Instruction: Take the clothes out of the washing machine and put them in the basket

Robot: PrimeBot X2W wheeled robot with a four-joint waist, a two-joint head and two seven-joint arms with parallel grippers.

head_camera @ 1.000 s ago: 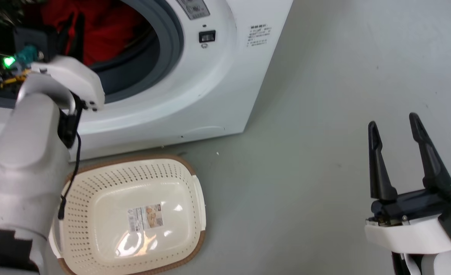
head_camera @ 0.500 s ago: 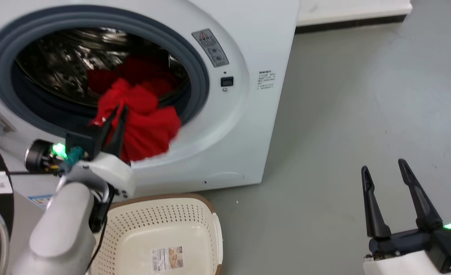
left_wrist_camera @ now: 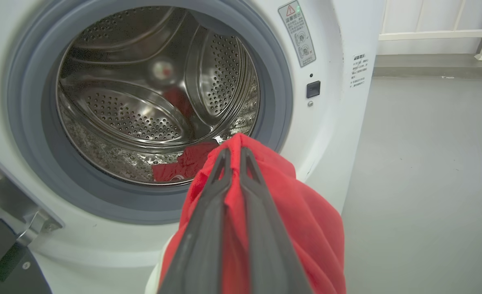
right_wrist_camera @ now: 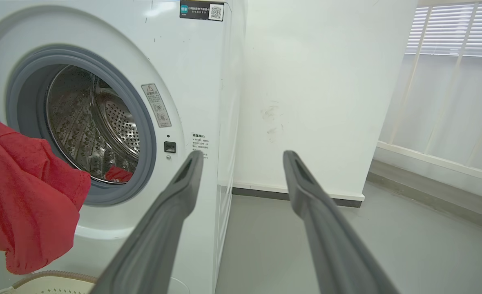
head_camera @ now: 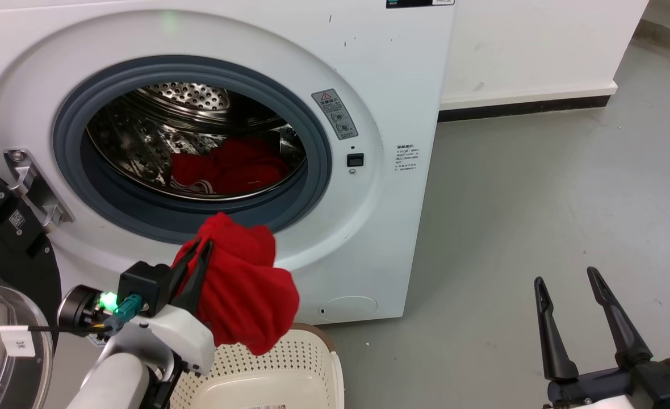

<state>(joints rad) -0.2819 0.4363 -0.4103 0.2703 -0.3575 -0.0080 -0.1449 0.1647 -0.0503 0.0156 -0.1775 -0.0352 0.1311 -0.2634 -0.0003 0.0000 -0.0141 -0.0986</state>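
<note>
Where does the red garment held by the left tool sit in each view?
Head view: red garment lower centre-left, hanging from the left tool just above the basket.
Left wrist view: bottom centre, draped around the tool's fingers.
Right wrist view: left edge, middle height.
Shared landmark: warning sticker on the washing machine.

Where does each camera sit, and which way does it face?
Head view: on the head, facing down at the washing machine and basket; left gripper clamps a red garment, right gripper open.
Left wrist view: on that wrist, facing the drum along its fingers.
Right wrist view: on that wrist, facing the machine's front past spread fingers.
All share the garment.
</note>
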